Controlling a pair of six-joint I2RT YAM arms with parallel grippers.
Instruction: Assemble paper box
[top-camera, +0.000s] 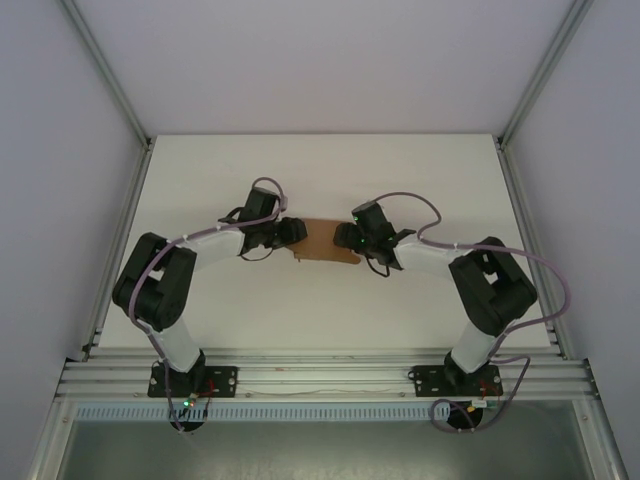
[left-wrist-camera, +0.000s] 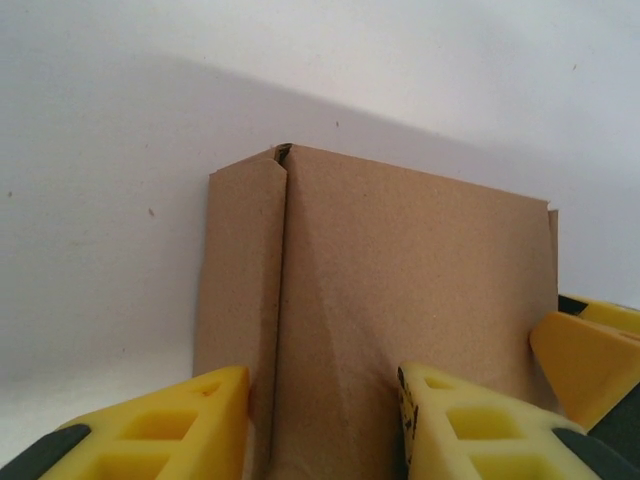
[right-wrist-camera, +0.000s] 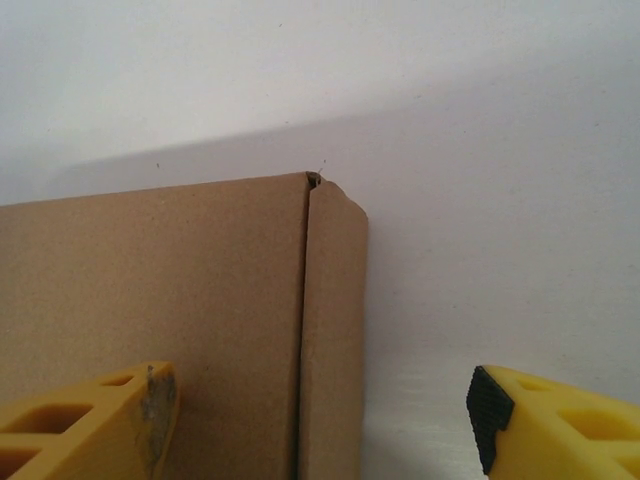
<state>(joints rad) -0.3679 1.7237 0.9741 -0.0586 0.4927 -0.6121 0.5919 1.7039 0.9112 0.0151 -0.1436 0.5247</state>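
White table (top-camera: 320, 310), alu frame rails (top-camera: 320, 378) along near edge. Left arm (top-camera: 165, 290) and right arm (top-camera: 490, 290) bend inward and meet mid-table. The paper box (top-camera: 325, 243) lies flat betw. them, brown, ends hidden under both wrists in top view. Left gripper (left-wrist-camera: 325, 425): jaws apart, straddling seam of folded flap (left-wrist-camera: 240, 290). Right gripper (right-wrist-camera: 320, 425): jaws wide apart, one finger over the panel, the other over bare table. Contact w/ cardboard: cannot tell.
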